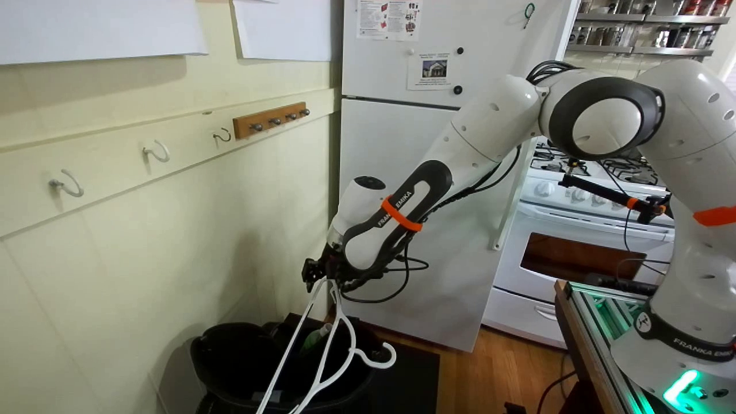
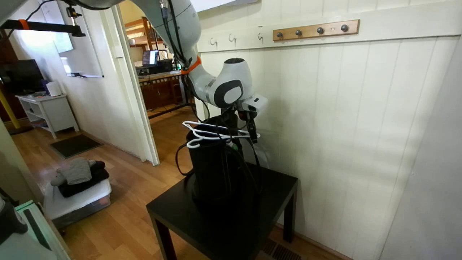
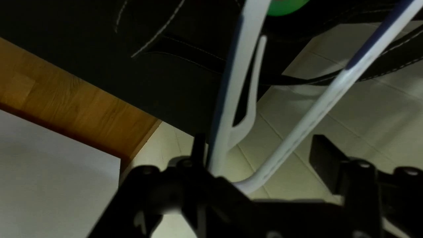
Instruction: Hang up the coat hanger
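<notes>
Gripper (image 3: 259, 153): jaws apart, corner of white plastic coat hanger (image 3: 236, 89) btwn, nearer one side. Hanger over blk bin (image 2: 207, 173) on blk side table (image 2: 238, 233), rim contact unclear; white wall hooks (image 1: 73, 193) well apart.

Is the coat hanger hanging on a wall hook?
No, in an exterior view the coat hanger is apart from the wall hooks, below them.

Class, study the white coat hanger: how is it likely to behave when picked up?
The coat hanger probably feels stiff, since its long bars run straight. It is likely light: the frame is thin and open. With the gripper at one corner, the hook may dip or swing.
</notes>
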Controlling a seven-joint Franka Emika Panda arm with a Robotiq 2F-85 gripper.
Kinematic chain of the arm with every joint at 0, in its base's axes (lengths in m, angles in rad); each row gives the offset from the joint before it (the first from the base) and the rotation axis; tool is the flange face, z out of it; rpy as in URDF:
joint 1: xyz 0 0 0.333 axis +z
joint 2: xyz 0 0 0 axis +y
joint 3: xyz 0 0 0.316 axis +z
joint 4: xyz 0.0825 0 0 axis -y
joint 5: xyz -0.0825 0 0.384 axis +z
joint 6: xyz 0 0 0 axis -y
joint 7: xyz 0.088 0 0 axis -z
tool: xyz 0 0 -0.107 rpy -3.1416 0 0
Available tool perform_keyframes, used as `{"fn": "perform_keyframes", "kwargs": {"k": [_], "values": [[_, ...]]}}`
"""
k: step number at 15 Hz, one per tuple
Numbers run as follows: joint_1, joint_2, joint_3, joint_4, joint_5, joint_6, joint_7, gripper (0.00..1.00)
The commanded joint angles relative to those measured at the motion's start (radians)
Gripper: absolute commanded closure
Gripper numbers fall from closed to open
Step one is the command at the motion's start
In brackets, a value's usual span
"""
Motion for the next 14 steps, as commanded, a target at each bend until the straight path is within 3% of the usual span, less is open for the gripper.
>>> {"fn": "perform_keyframes", "kwargs": {"k": [1,3,9,13,14], "values": [[0.018,0.02,-0.014,0.027,0.02,-0.005,0.023,0.39],[0.019,0.02,-0.017,0.03,0.018,-0.005,0.029,0.42],[0.027,0.019,-0.03,0.03,0.012,-0.009,0.034,0.33],[0.031,0.018,-0.035,0.029,0.011,-0.01,0.04,0.35],[0.031,0.018,-0.036,0.029,0.011,-0.011,0.041,0.43]]}}
